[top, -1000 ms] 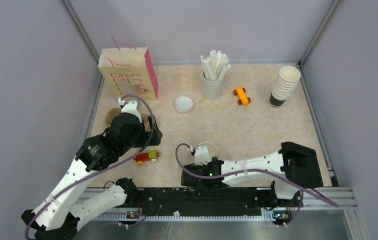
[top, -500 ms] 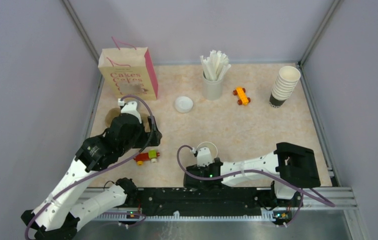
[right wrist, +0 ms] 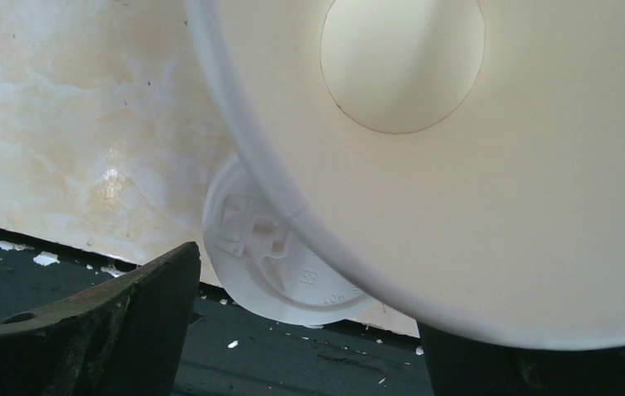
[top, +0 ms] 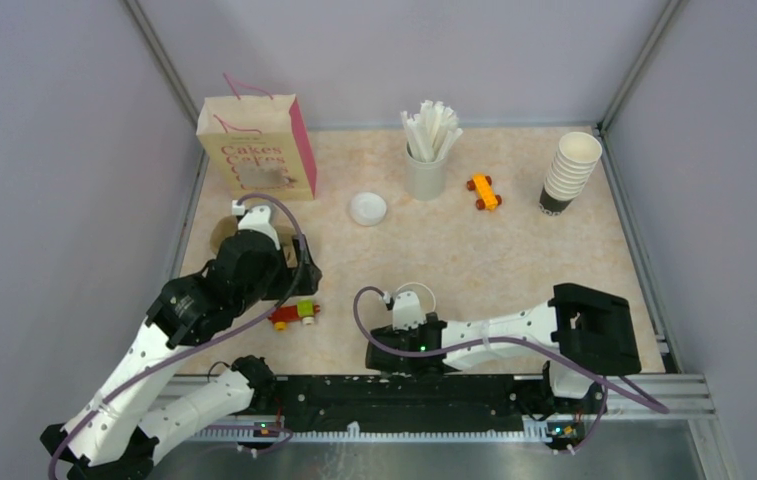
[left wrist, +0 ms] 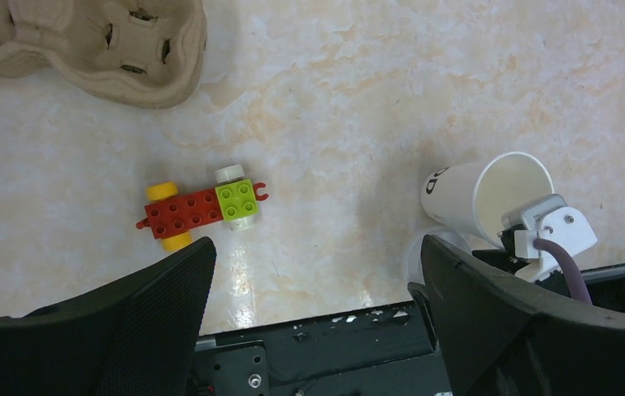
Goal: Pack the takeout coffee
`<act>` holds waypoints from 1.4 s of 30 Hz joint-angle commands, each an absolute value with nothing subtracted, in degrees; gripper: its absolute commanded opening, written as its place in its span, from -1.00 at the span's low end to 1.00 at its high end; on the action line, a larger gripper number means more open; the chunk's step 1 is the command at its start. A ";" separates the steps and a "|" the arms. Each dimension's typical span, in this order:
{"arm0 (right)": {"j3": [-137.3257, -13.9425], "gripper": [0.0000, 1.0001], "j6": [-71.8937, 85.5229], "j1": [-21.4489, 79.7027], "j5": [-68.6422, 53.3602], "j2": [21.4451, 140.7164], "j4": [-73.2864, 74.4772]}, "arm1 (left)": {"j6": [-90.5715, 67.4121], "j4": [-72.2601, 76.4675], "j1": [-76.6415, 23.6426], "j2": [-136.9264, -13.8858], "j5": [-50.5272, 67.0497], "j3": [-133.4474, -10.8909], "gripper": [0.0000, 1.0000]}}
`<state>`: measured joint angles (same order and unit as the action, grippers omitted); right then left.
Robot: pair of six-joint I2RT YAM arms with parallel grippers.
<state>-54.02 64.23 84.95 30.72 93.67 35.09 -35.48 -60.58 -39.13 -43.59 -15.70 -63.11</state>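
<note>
Near edge of table (top: 514, 250), centre: white cup (top: 416, 297) stands beside spread fingers of right gripper (right wrist: 309, 330), mouth facing its wrist camera, long axis roughly along line of approach. One finger (right wrist: 86, 330) clear of rim, other side hidden; judged not yet gripped. Flat lid (right wrist: 263, 264) lies just under cup's edge. Left gripper (left wrist: 313, 272), fingers wide, empty, hangs over toy car (left wrist: 201, 206), well apart from cup. Right arm nearer. Paper bag (top: 257, 150) far left.

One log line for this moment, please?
left gripper: open, above toy car | right gripper: open at lid by upright cup | lid: by cup
</note>
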 commanded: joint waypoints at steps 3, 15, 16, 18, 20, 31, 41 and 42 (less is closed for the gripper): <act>-54.35 0.85 62.58 83.71 32.12 93.35 32.82 | -36.46 -61.12 -39.03 -42.54 -15.88 -64.80 0.97; -54.57 0.69 61.06 83.15 31.56 94.29 32.26 | -37.00 -61.38 -39.06 -42.52 -16.12 -65.00 0.97; -54.33 0.68 61.01 83.16 31.40 94.21 32.10 | -37.01 -61.40 -39.05 -42.46 -16.11 -64.99 0.97; -54.08 0.65 60.99 83.11 31.42 93.98 31.83 | -37.08 -61.48 -39.04 -42.50 -16.18 -65.12 0.97; -53.89 0.62 60.70 83.12 31.38 93.55 31.53 | -37.09 -61.48 -39.05 -42.50 -16.22 -65.26 0.97; -54.14 0.55 57.72 84.59 25.66 89.28 30.87 | -37.32 -62.10 -39.07 -41.99 -16.29 -65.08 0.98; -59.89 0.51 52.20 87.29 16.39 80.11 31.43 | -38.89 -62.90 -39.03 -39.98 -17.18 -65.00 0.98; -60.85 0.51 51.71 87.35 16.51 79.02 31.65 | -39.17 -63.18 -39.03 -39.85 -17.36 -65.14 0.98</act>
